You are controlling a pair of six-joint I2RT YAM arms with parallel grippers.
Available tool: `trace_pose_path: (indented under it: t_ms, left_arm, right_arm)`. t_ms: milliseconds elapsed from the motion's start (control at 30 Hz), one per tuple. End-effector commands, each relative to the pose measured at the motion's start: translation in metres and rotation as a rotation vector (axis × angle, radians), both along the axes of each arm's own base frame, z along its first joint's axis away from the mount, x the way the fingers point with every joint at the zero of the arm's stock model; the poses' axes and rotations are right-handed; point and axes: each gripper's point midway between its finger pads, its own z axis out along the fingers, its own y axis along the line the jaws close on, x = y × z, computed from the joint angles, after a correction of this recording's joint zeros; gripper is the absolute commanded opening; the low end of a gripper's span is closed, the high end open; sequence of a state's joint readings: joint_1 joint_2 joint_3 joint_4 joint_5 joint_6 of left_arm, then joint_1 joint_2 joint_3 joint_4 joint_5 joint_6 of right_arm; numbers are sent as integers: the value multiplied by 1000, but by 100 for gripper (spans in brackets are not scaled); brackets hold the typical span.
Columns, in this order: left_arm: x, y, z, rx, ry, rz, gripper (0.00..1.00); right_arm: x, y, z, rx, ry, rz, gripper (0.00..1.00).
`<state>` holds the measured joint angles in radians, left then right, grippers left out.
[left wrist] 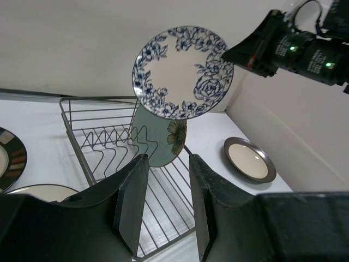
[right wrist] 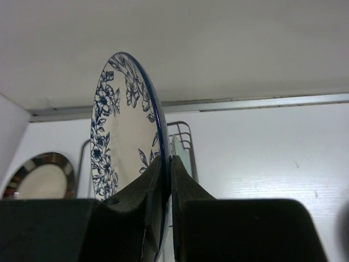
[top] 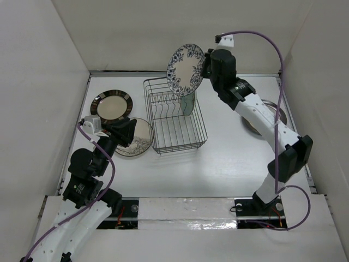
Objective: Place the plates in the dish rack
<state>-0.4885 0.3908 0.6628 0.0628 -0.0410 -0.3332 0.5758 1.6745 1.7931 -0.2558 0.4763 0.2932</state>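
Left pincer [left wrist: 165, 201] open and empty above the patterned-edge plate [top: 139, 140] on the surface [top: 229, 158], dish rack [top: 179, 134] centre with the green plate [top: 187, 103] standing in its tines, right pincer [right wrist: 163, 164] clamped on the rim of the blue-floral plate [top: 186, 62], held on edge above the rack's far end.

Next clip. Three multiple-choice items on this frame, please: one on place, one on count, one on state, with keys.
1. The pale green plate is: A in the dish rack; B held aloft; C lying flat.
2. Plates lying flat on the table: A one; B three; C five.
3. The right gripper is: A open; B shut, empty; C shut on the blue-floral plate.
Key: 1 A, it stands upright among the tines. 2 B, dark-rimmed plate, patterned-edge plate, beige plate. 3 C, it pinches the rim.
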Motion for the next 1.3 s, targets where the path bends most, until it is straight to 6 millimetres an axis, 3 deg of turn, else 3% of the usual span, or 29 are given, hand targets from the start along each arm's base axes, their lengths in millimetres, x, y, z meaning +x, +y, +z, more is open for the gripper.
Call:
trace_pose_path:
  t_ms: [0, 133, 300, 667, 933, 1133, 1267]
  left_arm:
    - [-3, 2, 20, -22, -57, 1, 33]
    - [-1, 1, 18, -17, -47, 3, 33]
    - [-2, 4, 20, -22, -55, 12, 33]
    - [-5, 2, 22, -24, -64, -3, 33]
    - [-6, 3, 23, -30, -68, -3, 33]
    - [-5, 1, 21, -27, -61, -7, 33]
    - [-2, 2, 19, -25, -51, 3, 33]
  right_arm:
    - [-7, -23, 79, 41, -180, -159, 0]
    - [0, -10, 73, -32, -163, -196, 0]
    - [7, 8, 47, -158, -126, -238, 0]
    - [6, 44, 31, -418, -114, -301, 0]
    - [3, 38, 21, -507, -93, -345, 0]
    - [-2, 29, 27, -536, -101, -382, 0]
    - [2, 32, 12, -584, -81, -382, 0]
